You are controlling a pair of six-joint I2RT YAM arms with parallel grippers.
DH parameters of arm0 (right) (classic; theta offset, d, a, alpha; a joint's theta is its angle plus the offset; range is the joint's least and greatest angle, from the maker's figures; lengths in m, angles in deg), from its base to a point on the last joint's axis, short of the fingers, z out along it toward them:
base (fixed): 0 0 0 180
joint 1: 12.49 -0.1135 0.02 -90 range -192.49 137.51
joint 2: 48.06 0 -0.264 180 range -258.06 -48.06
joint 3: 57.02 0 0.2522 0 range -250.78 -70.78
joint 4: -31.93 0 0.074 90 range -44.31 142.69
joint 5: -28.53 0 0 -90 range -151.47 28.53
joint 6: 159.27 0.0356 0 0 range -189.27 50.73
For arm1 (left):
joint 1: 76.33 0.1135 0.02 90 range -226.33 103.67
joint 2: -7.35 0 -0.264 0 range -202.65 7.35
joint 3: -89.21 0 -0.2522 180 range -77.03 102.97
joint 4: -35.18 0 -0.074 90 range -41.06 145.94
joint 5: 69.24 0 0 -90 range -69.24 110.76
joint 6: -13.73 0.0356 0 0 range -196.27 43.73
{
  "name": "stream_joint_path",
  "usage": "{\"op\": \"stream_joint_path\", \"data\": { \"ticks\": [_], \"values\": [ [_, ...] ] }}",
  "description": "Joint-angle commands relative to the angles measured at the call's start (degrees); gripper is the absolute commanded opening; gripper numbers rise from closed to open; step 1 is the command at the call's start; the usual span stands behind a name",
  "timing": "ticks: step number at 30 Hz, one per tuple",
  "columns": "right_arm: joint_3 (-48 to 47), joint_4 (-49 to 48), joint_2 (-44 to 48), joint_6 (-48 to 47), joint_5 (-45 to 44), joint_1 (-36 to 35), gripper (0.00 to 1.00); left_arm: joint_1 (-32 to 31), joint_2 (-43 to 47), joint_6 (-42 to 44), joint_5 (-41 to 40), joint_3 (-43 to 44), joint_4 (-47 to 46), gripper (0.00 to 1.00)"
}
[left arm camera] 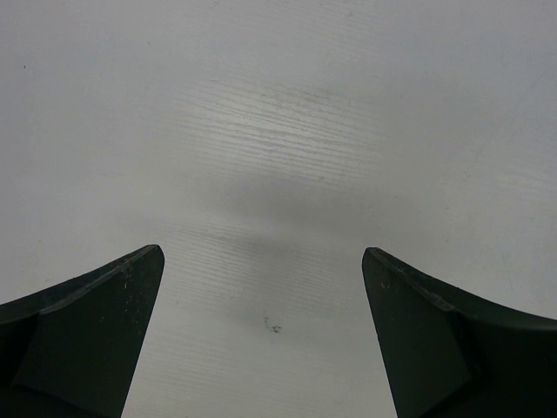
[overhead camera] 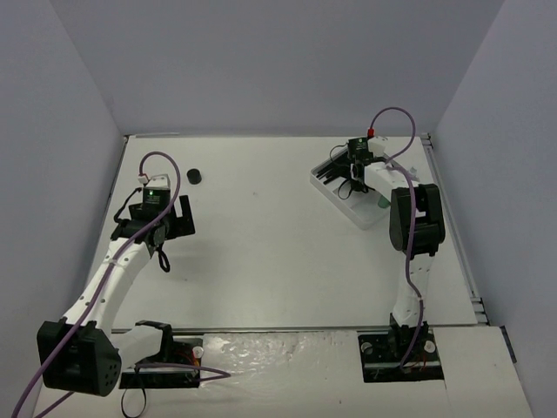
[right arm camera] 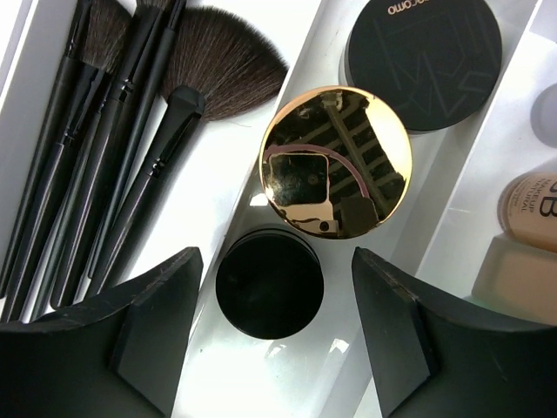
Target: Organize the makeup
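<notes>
My right gripper [right arm camera: 277,287] [overhead camera: 356,165] hangs open over the white divided tray [overhead camera: 344,205] at the back right. Below its jaws a small black round pot [right arm camera: 269,283] stands in the middle compartment, with a gold-lidded jar [right arm camera: 337,162] and a larger black compact [right arm camera: 424,54] beyond it. Several black brushes [right arm camera: 113,148] lie in the left compartment. A tan bottle [right arm camera: 526,209] lies in the right one. A lone black pot [overhead camera: 195,176] stands on the table at the back left. My left gripper [left arm camera: 261,287] [overhead camera: 165,228] is open and empty over bare table, in front of that pot.
The white table [overhead camera: 261,252] is enclosed by grey walls on the left, back and right. The tray's thin dividers [right arm camera: 291,83] stand close on both sides of my right fingers. A small dark scuff [left arm camera: 272,326] marks the table under my left gripper.
</notes>
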Motion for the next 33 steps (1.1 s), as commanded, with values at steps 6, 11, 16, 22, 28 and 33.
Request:
{"op": "stream_joint_path", "data": {
  "ticks": [6, 11, 16, 22, 28, 33],
  "values": [
    [-1.59, 0.84, 10.58, -1.58, 0.48, -2.55, 0.78, 0.49, -4.77, -0.18, 2.23, 7.47, -1.37, 0.97],
    [-2.35, 1.38, 18.73, -4.22, 3.41, -5.27, 0.96, 0.67, -15.55, -0.18, 2.32, 17.64, -0.79, 0.97],
    [-0.47, 1.38, 28.26, -7.83, 8.24, -6.82, 1.0, 1.23, -26.73, 0.07, 2.94, 30.69, 0.11, 0.97],
    [6.53, 0.96, 40.69, -11.16, 14.21, -6.96, 1.0, 2.74, -42.31, 1.0, 3.99, 44.59, 2.26, 0.97],
    [16.09, 0.93, 51.5, -12.31, 17.0, -6.87, 1.0, 4.27, -54.41, 1.23, 6.1, 57.26, 3.81, 0.97],
    [21.48, 1.05, 56.24, -11.92, 18.96, -6.87, 1.0, 4.59, -62.13, 1.91, 7.86, 64.53, 4.61, 0.95]
  ]
}}
